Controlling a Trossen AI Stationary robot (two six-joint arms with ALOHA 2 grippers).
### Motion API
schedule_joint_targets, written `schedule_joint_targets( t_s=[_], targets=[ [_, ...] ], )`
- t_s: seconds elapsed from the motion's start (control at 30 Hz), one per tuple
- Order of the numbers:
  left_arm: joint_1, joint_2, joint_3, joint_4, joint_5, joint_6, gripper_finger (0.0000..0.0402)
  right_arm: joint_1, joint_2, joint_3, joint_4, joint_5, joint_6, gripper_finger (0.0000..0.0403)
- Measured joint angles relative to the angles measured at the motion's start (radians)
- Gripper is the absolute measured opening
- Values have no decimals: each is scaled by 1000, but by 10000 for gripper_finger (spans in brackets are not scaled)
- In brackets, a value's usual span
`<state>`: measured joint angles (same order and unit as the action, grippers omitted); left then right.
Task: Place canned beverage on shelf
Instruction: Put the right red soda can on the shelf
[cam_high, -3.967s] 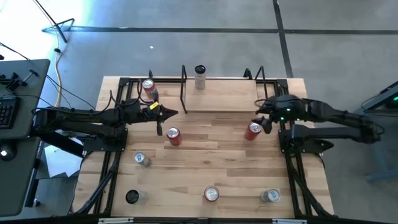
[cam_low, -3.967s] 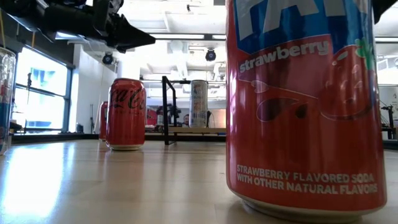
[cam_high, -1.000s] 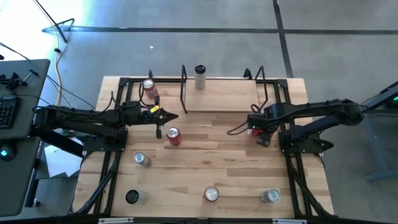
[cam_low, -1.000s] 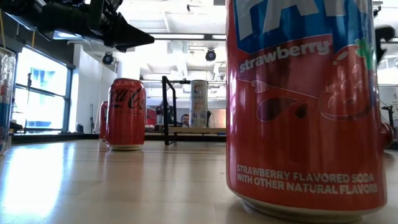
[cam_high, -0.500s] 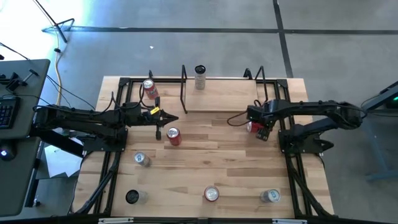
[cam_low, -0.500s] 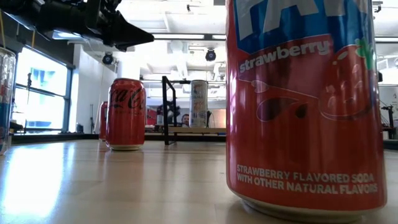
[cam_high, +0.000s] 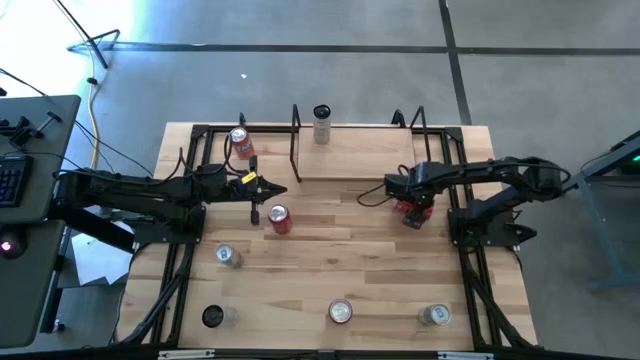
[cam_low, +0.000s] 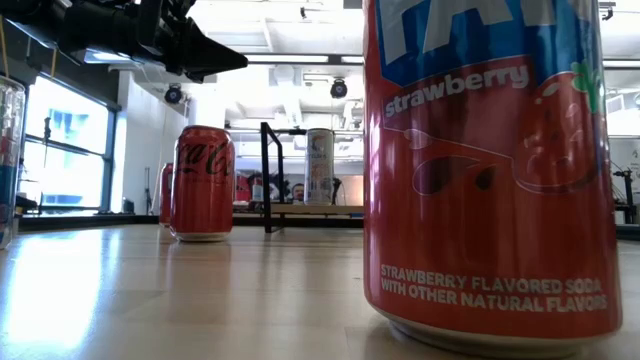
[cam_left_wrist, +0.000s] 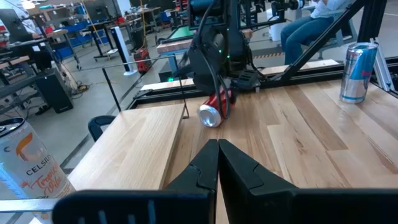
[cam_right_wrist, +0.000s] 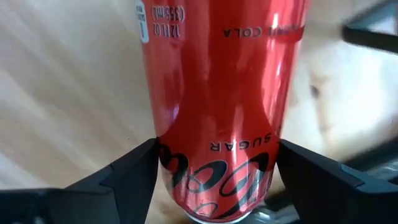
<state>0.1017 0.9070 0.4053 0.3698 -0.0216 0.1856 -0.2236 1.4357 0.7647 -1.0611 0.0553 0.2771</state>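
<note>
Closest to the front edge there's the strawberry Fanta can (cam_low: 490, 170). It fills so much of the low view that the right arm is completely hidden behind it. Further in, mid-table, the left gripper (cam_high: 272, 186) hangs above the wood with its fingers pressed together and nothing in them. I'd guess it's just parked there out of the way, near an upright Coca-Cola can (cam_high: 279, 218). Across from it, the right gripper (cam_high: 405, 207) is down over a Coca-Cola Zero Sugar can (cam_right_wrist: 217, 93), its fingers spread wide and one on each side of the body. The left wrist view shows that can on its side on the tabletop, which is probably why the gripper straddles it across the middle. I can't tell whether the pads are actually touching the metal, and one end of the can is cut off in the close view. At the far edge sits the shelf (cam_high: 355, 160), with a tall slim silver can (cam_high: 321, 122) standing on it.
</note>
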Motion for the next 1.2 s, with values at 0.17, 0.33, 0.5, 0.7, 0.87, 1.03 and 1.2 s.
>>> schedule_joint_targets(
  t_s=[0.17, 0.33, 0.5, 0.7, 0.87, 1.03, 1.2],
  targets=[
    [0, 0, 0, 0, 1, -1, 3, 42, 0, 15, 70, -74, 151, 296],
    [0, 0, 0, 0, 2, -16, 3, 94, -3, 30, 213, -141, 263, 295],
    [0, 0, 0, -4, 3, -17, 3, 129, -3, 36, 407, -176, 358, 284],
    [0, 0, 0, -7, 3, -17, 3, 136, -3, 35, 516, -181, 503, 279],
    [0, 0, 0, -7, 3, -18, 3, 142, -4, 35, 525, -179, 476, 278],
    [0, 0, 0, -7, 3, -18, 3, 146, -5, 52, 481, -247, 473, 276],
    [0, 0, 0, -6, 3, -18, 3, 143, -6, 179, 210, -325, 477, 275]
  ],
)
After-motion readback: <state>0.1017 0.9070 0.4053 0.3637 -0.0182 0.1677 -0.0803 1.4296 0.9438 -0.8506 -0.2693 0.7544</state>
